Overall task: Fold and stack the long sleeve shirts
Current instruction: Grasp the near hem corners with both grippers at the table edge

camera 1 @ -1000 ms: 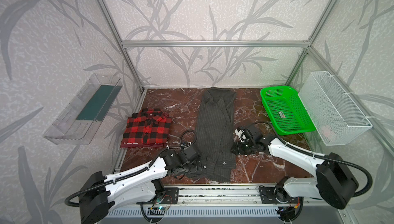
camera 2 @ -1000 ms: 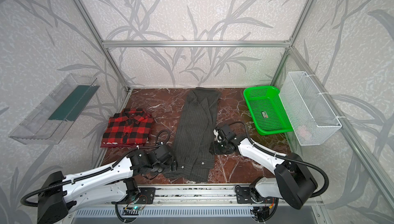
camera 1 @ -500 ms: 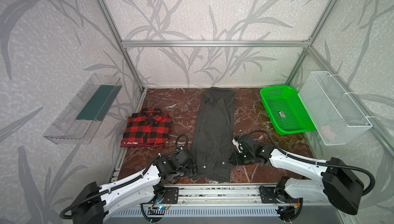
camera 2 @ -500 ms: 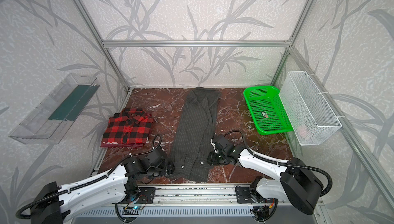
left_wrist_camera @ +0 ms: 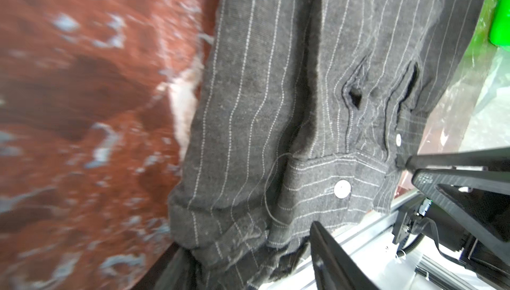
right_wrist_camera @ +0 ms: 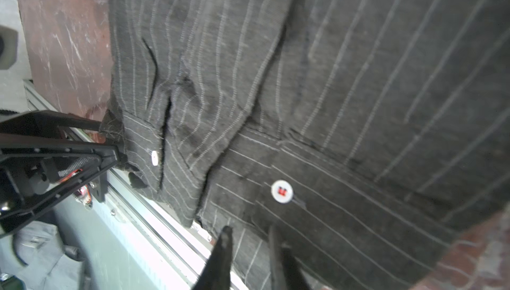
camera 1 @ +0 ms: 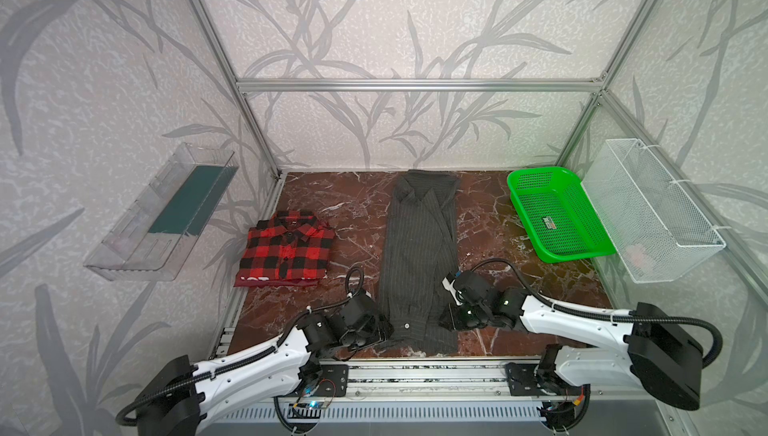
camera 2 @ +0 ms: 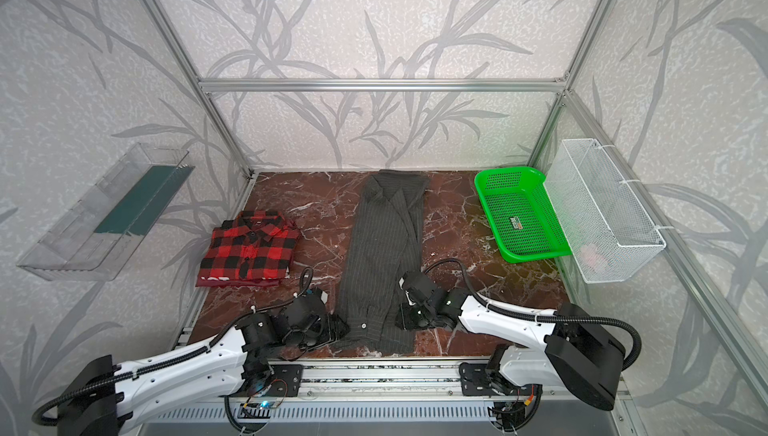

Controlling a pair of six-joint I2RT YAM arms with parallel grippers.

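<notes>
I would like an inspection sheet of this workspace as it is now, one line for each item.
Surface: red-brown marble table, no damage seen.
Job's things: plaid shirt folded; pinstripe shirt lies long in the middle, sleeves folded in, not stacked.
Clutter: green basket with a small label; wire basket holding something pale; clear tray on the left wall.
Claws: left claw open around the pinstripe shirt's near hem; right claw almost closed over that hem, grip unclear.
Cables: left cable loop, right cable loop, both black, no snag seen.
Surroundings: aluminium frame, leaf-patterned walls.

A green basket [camera 1: 524, 216] sits on the red marble desk's [camera 1: 349, 214] right side, beside a white wire basket [camera 1: 623, 189]; a clear tray [camera 1: 124, 247] hangs on the left.
</notes>
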